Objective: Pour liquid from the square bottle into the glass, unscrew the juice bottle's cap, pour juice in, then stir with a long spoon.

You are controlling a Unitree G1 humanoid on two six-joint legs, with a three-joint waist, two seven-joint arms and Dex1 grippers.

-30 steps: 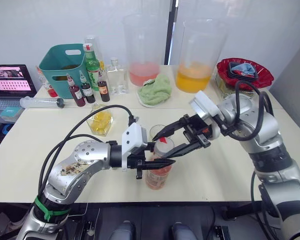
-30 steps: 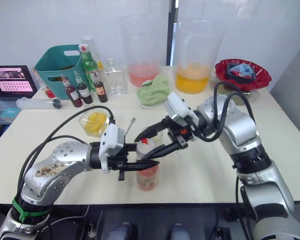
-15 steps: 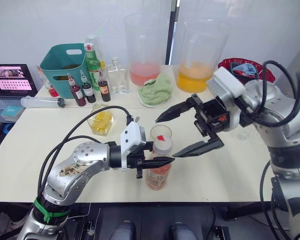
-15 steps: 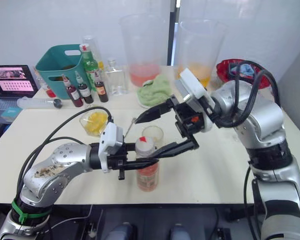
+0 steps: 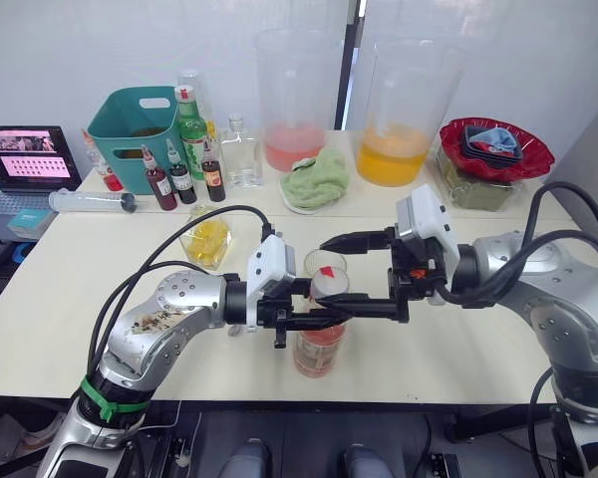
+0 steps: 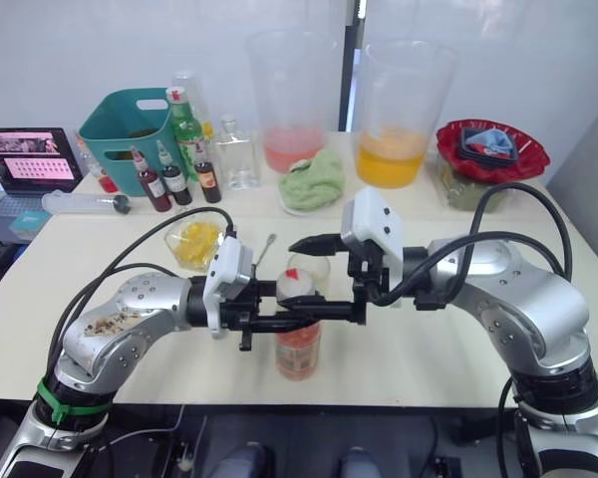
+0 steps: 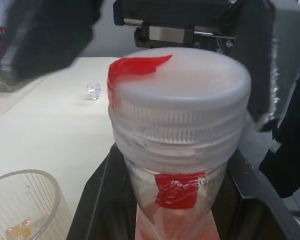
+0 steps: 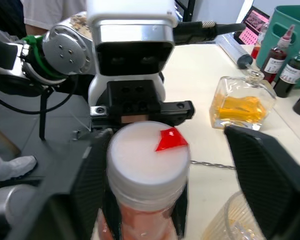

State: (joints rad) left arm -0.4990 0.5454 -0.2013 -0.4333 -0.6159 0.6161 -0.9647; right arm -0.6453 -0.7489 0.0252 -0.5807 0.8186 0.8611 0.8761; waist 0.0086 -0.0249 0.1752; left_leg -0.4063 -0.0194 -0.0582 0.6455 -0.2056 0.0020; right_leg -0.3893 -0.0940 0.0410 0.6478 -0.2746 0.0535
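The juice bottle (image 5: 319, 344) stands upright near the front edge of the bench (image 5: 70, 299), pale pink juice (image 5: 317, 357) inside, white cap (image 5: 328, 285) on, a scrap of red label across the top. The left end effector (image 6: 301, 317) is clamped around the bottle's neck just below the cap, one black finger on either side; the left wrist view shows the neck wedged snugly between them.

The right end effector (image 5: 357, 274) comes in from the other side, spread wide at cap height. One finger (image 5: 354, 240) reaches over behind the cap, the other runs along the near side at neck level. From the right wrist view the cap (image 8: 147, 152) sits between the two fingers, with a clear gap to one of them; whether the other touches it is hard to tell.

Right behind the bottle stands the glass (image 6: 309, 267), upright, with a little yellow liquid (image 7: 21, 230) at the bottom, as the left wrist view shows. The square bottle (image 5: 207, 242) sits further back on the robot's left, well apart from the action, still holding yellow liquid. The long spoon (image 6: 262, 251) lies flat on the bench between the square bottle and the glass.

Along the back: a teal bin (image 5: 140, 134), a green bottle (image 5: 190, 132), small dark red bottles (image 5: 159, 186), two big plastic jugs (image 5: 301, 100), a green cloth (image 5: 314, 182) and a red bowl (image 5: 495, 151).
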